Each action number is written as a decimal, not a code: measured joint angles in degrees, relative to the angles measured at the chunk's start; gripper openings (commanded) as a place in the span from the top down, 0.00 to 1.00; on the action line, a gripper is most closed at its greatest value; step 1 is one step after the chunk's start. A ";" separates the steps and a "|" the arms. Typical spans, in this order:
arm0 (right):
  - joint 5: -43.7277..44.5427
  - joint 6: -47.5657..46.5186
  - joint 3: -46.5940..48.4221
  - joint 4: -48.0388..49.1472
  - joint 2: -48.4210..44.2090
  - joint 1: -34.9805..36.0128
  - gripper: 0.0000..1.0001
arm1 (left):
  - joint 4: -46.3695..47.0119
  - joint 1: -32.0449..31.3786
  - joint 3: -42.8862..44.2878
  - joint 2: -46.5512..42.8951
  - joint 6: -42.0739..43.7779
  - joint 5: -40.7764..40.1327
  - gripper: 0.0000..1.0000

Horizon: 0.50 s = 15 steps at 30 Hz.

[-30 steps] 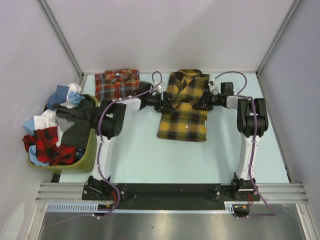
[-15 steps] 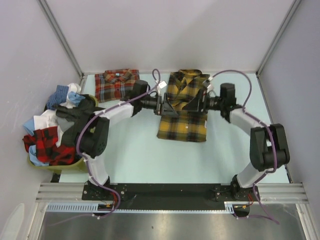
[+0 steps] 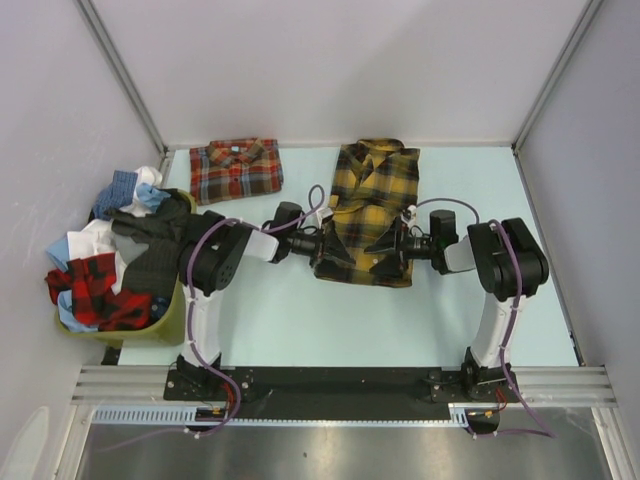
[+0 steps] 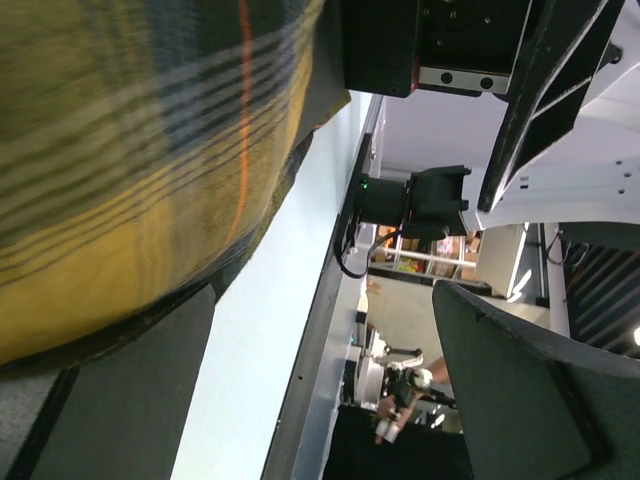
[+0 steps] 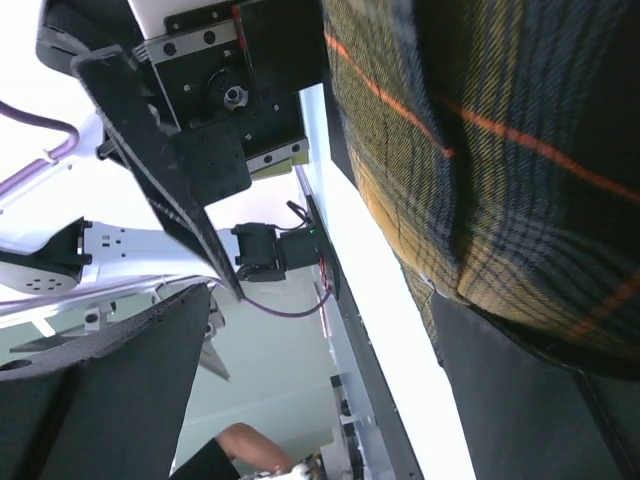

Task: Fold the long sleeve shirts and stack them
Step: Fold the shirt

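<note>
My left hand (image 3: 338, 253) and right hand (image 3: 383, 250) gape wide at the near hem of the yellow shirt (image 3: 375, 195), mid-frame. I'd slip under both corners, pinch together — then fold evenly toward the collar.

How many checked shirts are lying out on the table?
2. The red shirt lies at the far left corner, and the yellow shirt lies mid-table, towards the back. The heaped basket on the left may hide more.

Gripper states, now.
Left gripper: open, at the yellow shirt's near edge.
Right gripper: open, at the same edge.
</note>
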 measured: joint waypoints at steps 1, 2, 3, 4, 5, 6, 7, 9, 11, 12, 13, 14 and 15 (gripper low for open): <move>-0.17 -0.33 0.33 -0.61 -0.09 -0.17 0.00 | 0.13 0.35 -0.20 -0.07 -0.02 0.02 0.01; -0.24 -0.74 0.79 -1.97 -0.39 -0.44 0.00 | -0.44 0.83 -0.44 -0.44 0.39 0.02 0.01; -0.13 -1.29 1.27 -3.69 -0.94 -0.74 0.00 | -1.27 1.16 -0.66 -0.96 1.42 -0.02 0.01; 0.26 -2.38 2.03 -6.23 -1.79 -1.16 0.00 | -2.56 1.33 -0.68 -1.62 2.73 -0.09 0.01; 0.68 -3.67 2.95 -9.05 -2.80 -1.66 0.00 | -4.26 1.33 -0.52 -2.40 4.20 -0.55 0.02; 1.05 -4.94 4.13 -11.54 -3.89 -2.25 0.00 | -6.12 1.27 -0.11 -3.28 5.92 -1.01 0.03; 1.09 -5.88 5.42 -13.29 -4.55 -2.73 0.00 | -8.02 1.11 0.83 -3.85 7.28 -1.14 0.03; 1.53 -8.17 10.10 -15.41 -4.98 -4.20 0.00 | -10.71 0.22 5.44 -4.13 9.70 -1.75 0.05; 1.75 -9.18 13.81 -15.89 -4.46 -5.16 0.00 | -11.28 -0.57 9.62 -3.93 10.43 -2.60 0.06; 1.77 -9.31 15.80 -15.52 -3.67 -5.62 0.00 | -11.04 -0.76 11.58 -3.54 10.29 -2.86 0.06; 1.81 -9.16 17.25 -14.86 -2.69 -5.95 0.00 | -10.51 -0.94 13.88 -2.64 9.92 -3.34 0.06; 1.95 -8.92 18.80 -13.92 -1.03 -6.25 0.00 | -9.60 -1.09 16.63 -1.18 9.33 -4.22 0.06; 2.16 -8.35 20.33 -12.72 1.14 -6.45 0.00 | -8.94 -1.14 19.04 0.59 8.79 -5.33 0.07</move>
